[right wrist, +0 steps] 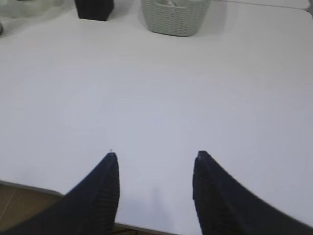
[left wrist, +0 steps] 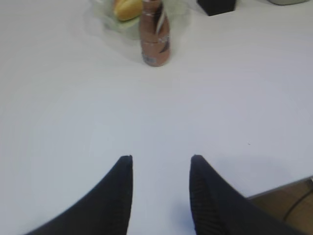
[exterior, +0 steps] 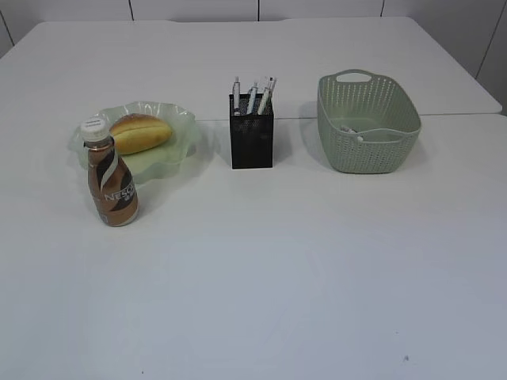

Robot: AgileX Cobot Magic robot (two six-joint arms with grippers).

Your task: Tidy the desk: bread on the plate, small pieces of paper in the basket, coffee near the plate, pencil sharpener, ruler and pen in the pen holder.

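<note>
A golden bread roll (exterior: 140, 132) lies on the pale green wavy plate (exterior: 170, 158). The brown coffee bottle (exterior: 112, 176) with a white cap stands upright just in front of the plate's left side. A black mesh pen holder (exterior: 252, 131) holds several pens and white items. The green woven basket (exterior: 368, 123) has small pieces of paper (exterior: 351, 132) inside. Neither arm shows in the exterior view. My left gripper (left wrist: 161, 157) hovers open over bare table near the front edge, the bottle (left wrist: 155, 34) far ahead. My right gripper (right wrist: 155, 154) is open and empty too.
The white table's front edge (right wrist: 29, 188) runs just under the right gripper, and its corner (left wrist: 279, 188) shows by the left one. A seam between two tabletops (exterior: 451, 115) passes behind the basket.
</note>
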